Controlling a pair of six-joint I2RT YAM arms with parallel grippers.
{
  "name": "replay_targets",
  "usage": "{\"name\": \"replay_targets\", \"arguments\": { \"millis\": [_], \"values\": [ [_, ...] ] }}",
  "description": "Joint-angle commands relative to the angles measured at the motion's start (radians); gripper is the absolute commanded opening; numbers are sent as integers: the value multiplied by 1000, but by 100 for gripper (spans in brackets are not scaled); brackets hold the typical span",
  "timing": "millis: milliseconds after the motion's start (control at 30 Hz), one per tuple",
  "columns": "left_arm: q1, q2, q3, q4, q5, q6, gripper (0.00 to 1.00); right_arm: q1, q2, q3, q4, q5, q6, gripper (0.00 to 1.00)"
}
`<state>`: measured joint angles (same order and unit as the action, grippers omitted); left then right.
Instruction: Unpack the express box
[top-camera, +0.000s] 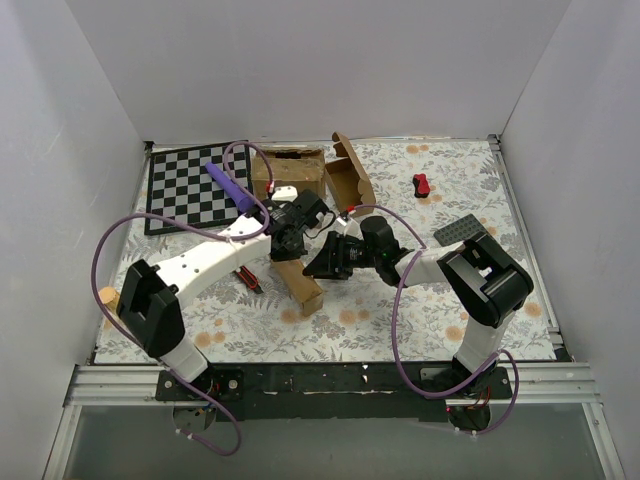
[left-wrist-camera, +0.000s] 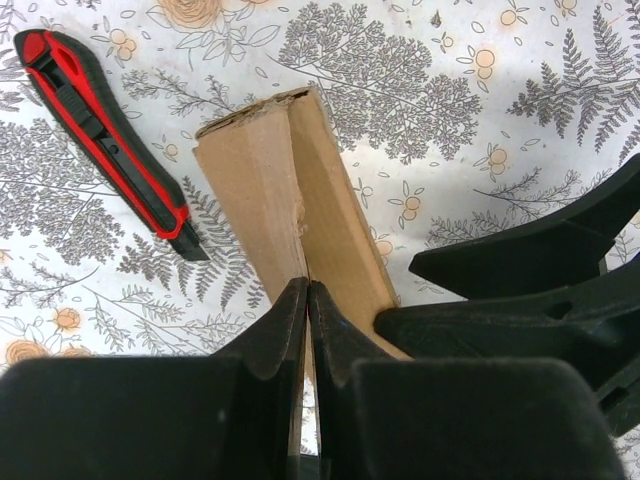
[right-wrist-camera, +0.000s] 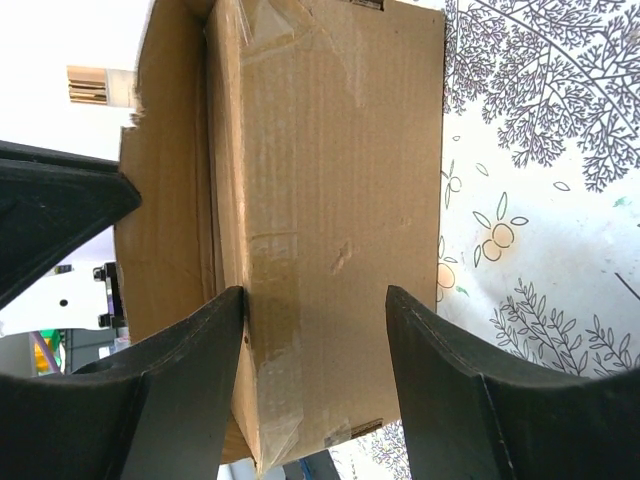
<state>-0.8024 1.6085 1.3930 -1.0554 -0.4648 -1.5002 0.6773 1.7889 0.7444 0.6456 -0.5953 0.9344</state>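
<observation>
The express box (top-camera: 301, 283) is a small brown cardboard mailer lying on the floral cloth between my two grippers. In the left wrist view the box (left-wrist-camera: 320, 190) stands on edge, and my left gripper (left-wrist-camera: 307, 290) is shut on its thin flap edge. In the top view the left gripper (top-camera: 287, 243) sits at the box's far end. My right gripper (top-camera: 330, 260) is open beside the box. In the right wrist view the right gripper (right-wrist-camera: 315, 310) spans the taped face of the box (right-wrist-camera: 340, 170); its left finger touches the flap seam and the right finger stands apart.
A red-and-black box cutter (left-wrist-camera: 100, 130) lies left of the box. A larger carton (top-camera: 290, 170) and another opened mailer (top-camera: 350, 178) stand behind. A checkerboard (top-camera: 190, 190) with a purple object (top-camera: 228, 183) is at back left. A red item (top-camera: 422, 185) and a dark block (top-camera: 460, 230) lie to the right.
</observation>
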Motion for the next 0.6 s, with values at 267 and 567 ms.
{"name": "replay_targets", "arguments": {
  "millis": [267,567],
  "values": [
    [2,-148,-31,-43,-51,-14,0,-8,10,1,-47,57,-45,65],
    [2,-254,-140,-20,-52,-72,0,-7,3,-11,-31,49,-45,65]
  ]
}}
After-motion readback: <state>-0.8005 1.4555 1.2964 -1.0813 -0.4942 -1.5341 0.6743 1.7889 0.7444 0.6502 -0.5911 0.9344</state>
